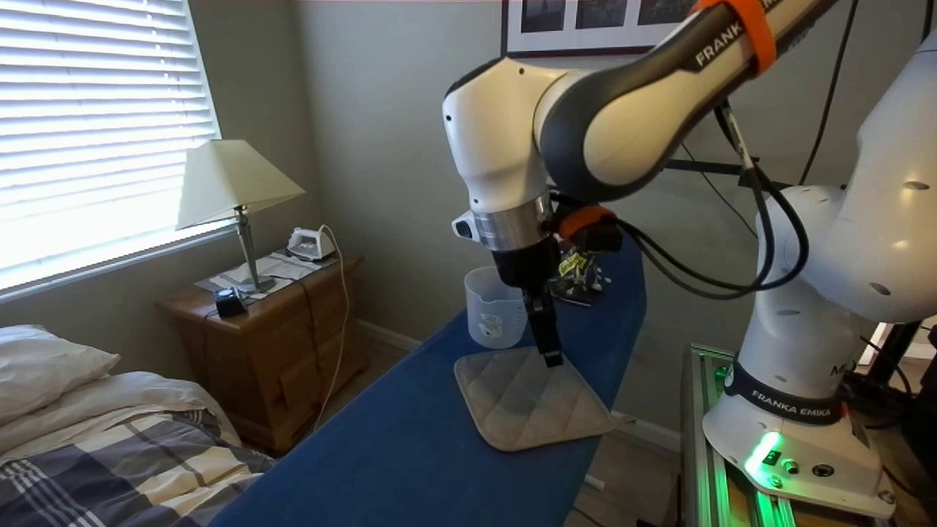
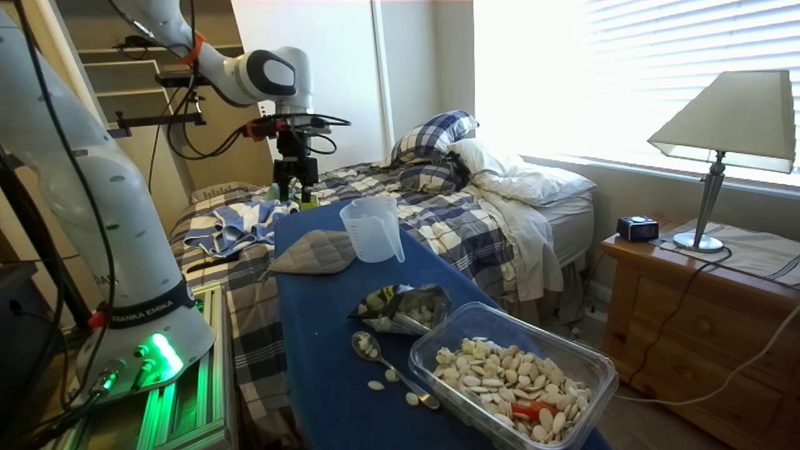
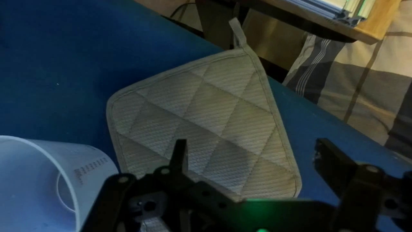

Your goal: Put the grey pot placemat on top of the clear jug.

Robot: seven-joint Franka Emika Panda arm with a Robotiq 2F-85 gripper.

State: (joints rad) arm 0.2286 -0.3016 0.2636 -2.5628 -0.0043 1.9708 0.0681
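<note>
The grey pot placemat (image 1: pixel 505 410) lies flat on the blue board. It also shows in an exterior view (image 2: pixel 322 253) and in the wrist view (image 3: pixel 206 109), its loop corner hanging past the board's edge. The clear jug (image 1: pixel 489 315) stands upright on the board beside the placemat. It shows too in an exterior view (image 2: pixel 370 231) and at the lower left of the wrist view (image 3: pixel 91 164). My gripper (image 3: pixel 251 143) points down above the placemat, fingers wide apart with nothing between them. One finger is over the pad, the other past its edge. The gripper also shows in both exterior views (image 1: pixel 545 360) (image 2: pixel 295 195).
On the blue board (image 1: pixel 351 454) are a crumpled snack bag (image 2: pixel 400 306), a spoon (image 2: pixel 387 369) and a clear tub of seeds (image 2: pixel 512 375). A bed (image 2: pixel 437 187) and a nightstand (image 1: pixel 256 351) with a lamp (image 1: pixel 234 183) stand nearby.
</note>
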